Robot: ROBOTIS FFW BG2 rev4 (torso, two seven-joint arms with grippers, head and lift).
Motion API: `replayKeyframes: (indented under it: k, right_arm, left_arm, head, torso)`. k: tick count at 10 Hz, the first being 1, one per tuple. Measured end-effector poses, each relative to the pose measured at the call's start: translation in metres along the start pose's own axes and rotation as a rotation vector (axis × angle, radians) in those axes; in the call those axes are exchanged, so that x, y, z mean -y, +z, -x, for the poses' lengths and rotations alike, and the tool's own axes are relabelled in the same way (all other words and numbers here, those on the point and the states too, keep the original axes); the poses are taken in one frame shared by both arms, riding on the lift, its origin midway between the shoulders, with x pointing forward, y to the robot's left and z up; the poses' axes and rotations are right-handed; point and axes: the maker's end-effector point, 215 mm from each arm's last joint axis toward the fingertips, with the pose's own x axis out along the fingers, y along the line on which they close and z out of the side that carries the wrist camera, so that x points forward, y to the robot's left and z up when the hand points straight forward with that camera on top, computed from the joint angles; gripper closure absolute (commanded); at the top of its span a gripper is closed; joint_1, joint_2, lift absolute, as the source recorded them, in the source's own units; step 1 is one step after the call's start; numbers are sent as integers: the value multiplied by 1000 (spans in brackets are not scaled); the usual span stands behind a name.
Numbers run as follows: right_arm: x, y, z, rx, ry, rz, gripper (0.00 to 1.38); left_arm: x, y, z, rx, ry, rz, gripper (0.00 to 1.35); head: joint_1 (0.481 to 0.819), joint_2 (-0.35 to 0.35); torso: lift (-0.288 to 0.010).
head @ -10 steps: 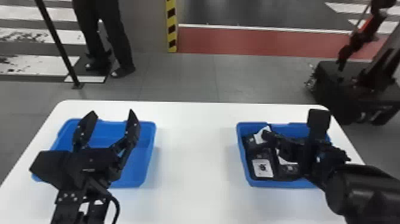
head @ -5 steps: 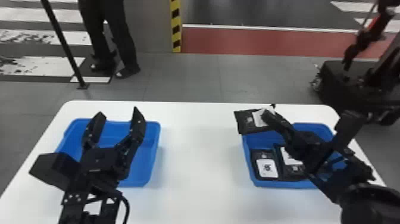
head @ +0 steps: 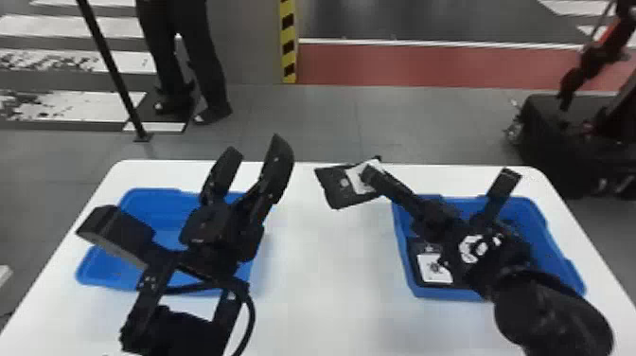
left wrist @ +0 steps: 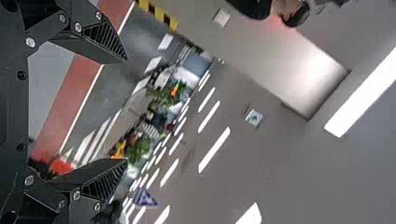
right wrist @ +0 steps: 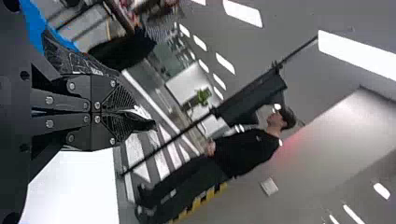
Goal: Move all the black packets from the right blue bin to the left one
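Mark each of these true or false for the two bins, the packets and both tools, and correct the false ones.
1. The right tool holds a black packet. True.
2. The left tool is shut on a packet. False: its fingers are apart, with nothing between them.
3. Another black packet lies in the right blue bin. True.
4. The held packet hangs over the left blue bin. False: in the head view it shows between the bins, nearer the right one.
5. The two bins touch each other. False: a stretch of white table lies between them.
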Motion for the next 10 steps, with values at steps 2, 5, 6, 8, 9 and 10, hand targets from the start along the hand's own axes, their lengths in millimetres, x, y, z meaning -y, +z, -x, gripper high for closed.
replayKeyframes:
  k: [2, 5, 6, 8, 9, 10]
  right_arm:
    - [-60, -2, -43, -16, 160, -27, 1283]
    - [-110, 21, -64, 3, 272, 3, 1282]
    - [-114, 25, -66, 1, 274, 28, 1282]
    - [-106, 22, -60, 1, 233, 59, 1282]
    - [-105, 19, -57, 1, 226, 59, 1282]
    - [-106, 21, -57, 2, 228, 62, 1282]
  left_arm:
    - [18, -12, -9, -73, -48, 12, 291]
    - [-16, -20, -6, -120, 43, -77, 291]
    - [-30, -4, -1, -66, 91, -110, 291]
    - [-36, 41, 7, 89, 139, -139, 288]
    - [-36, 43, 6, 97, 139, -139, 286]
    - [-38, 35, 5, 68, 141, -134, 285]
  head:
    - [669, 59]
    - [645, 126]
    - [641, 141]
    - [622, 179]
    - [623, 180]
    - [626, 177]
  torso:
    - [-110]
    - [-110]
    - [-110]
    - [-110]
    - [-110]
    - [-110]
